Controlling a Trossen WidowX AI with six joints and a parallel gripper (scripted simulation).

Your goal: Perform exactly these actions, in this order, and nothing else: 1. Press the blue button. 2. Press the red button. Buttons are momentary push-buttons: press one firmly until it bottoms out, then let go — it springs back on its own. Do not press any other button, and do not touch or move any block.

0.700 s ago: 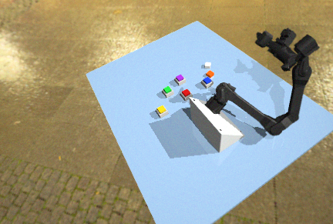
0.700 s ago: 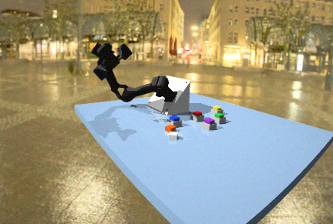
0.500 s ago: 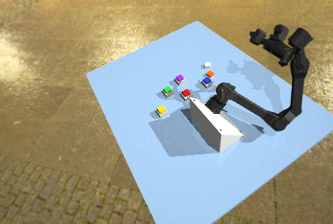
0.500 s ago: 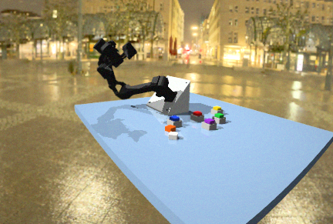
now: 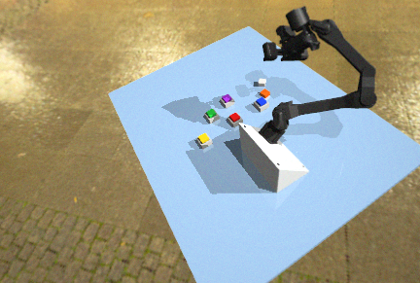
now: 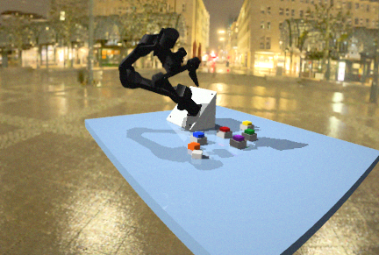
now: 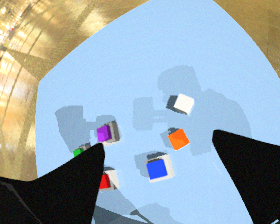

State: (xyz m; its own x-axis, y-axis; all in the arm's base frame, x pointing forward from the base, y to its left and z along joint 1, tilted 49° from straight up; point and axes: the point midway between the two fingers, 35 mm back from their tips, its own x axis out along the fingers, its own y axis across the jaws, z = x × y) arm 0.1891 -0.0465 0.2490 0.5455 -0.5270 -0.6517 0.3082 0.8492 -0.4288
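Blue button point(image 7: 156, 168) sits right below the gripper point(image 7: 159, 178), between its wide-open, empty fingers, with the orange one point(image 7: 179, 138) just beyond, so I'd close the fingers first and come straight down firmly, staying off orange and the red button point(image 7: 105, 181) to the left.

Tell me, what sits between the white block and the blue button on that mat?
The orange block sits between the white block and the blue button, roughly in line with them. The top view shows this best.
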